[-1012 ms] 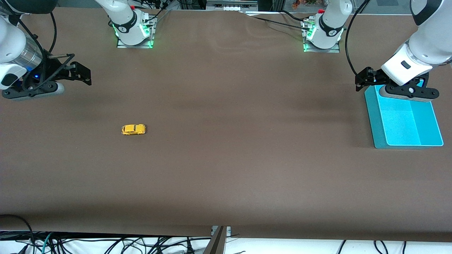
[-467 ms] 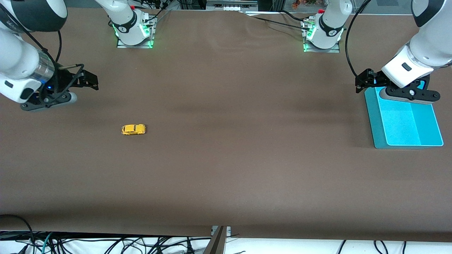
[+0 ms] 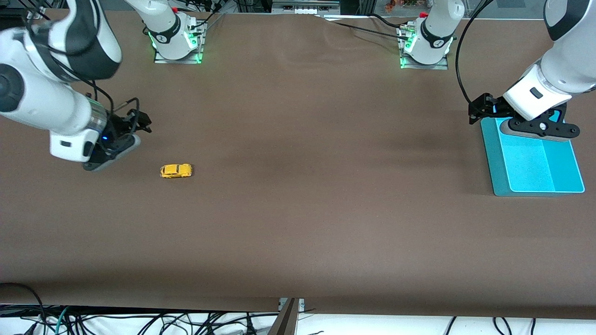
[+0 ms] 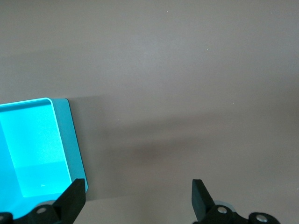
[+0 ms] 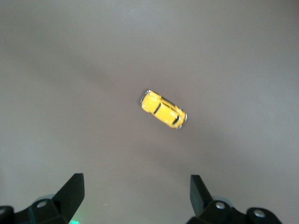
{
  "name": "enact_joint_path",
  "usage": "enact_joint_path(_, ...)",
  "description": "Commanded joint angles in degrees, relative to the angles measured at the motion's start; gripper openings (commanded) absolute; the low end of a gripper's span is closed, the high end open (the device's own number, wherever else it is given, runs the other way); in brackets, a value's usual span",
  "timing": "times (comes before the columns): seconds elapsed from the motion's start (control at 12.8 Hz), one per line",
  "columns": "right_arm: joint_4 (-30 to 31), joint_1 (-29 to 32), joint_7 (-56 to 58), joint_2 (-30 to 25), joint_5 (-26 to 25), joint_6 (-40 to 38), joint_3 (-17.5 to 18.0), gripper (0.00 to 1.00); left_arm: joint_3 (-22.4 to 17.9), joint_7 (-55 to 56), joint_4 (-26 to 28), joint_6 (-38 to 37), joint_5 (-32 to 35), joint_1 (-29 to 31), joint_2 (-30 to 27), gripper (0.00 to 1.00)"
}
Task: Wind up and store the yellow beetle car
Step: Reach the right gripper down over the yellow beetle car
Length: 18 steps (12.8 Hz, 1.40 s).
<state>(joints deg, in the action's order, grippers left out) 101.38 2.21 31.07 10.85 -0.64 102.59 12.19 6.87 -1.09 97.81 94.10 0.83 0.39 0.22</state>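
Yellow beetle car (image 3: 176, 170) with dark windows, on its wheels; right gripper (image 5: 135, 193) and left gripper (image 4: 138, 198) both spread.

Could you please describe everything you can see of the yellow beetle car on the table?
The yellow beetle car is a tiny toy with a rounded bright yellow body, dark windows and small dark wheels; its shell looks glossy. It stands upright on its wheels on the brown table, lengthwise along the table, toward the right arm's end. Nothing touches it but the table. The right hand hangs open above the table beside it, not yet over it. In the right wrist view the car lies diagonally ahead of the open fingers.
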Motion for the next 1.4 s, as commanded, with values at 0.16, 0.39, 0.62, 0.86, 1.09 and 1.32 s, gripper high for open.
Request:
enact_joint_path(0.16,13.38,0.42,23.20,0.05,0.47,16.65,-0.06,1.00,0.16,-0.06,-1.83,-1.55,-1.35,0.40,0.75,1.00)
enact_joint_path(0.39,16.91,0.42,33.06,2.42,0.12,22.46,-0.06,1.00,0.16,-0.14,-1.83,-1.55,-1.35,0.40,0.75,1.00)
enact_joint_path(0.62,20.95,0.51,41.07,3.74,-0.32,31.07,-0.15,1.00,0.16,-0.23,-1.83,-1.55,-1.35,0.40,0.75,1.00)
enact_joint_path(0.86,21.84,1.47,45.99,7.33,-0.41,37.22,-0.32,1.00,0.16,-0.23,-1.83,-1.55,-1.35,0.40,0.75,1.00)
enact_joint_path(1.09,21.75,3.06,50.84,9.98,-0.32,40.41,-0.41,0.99,0.16,-0.23,-1.83,-1.55,-1.35,0.40,0.75,1.00)
enact_joint_path(1.32,21.75,3.06,51.37,11.12,-0.32,41.11,-0.41,0.97,0.16,-0.23,-1.83,-1.55,-1.35,0.49,0.83,1.00)
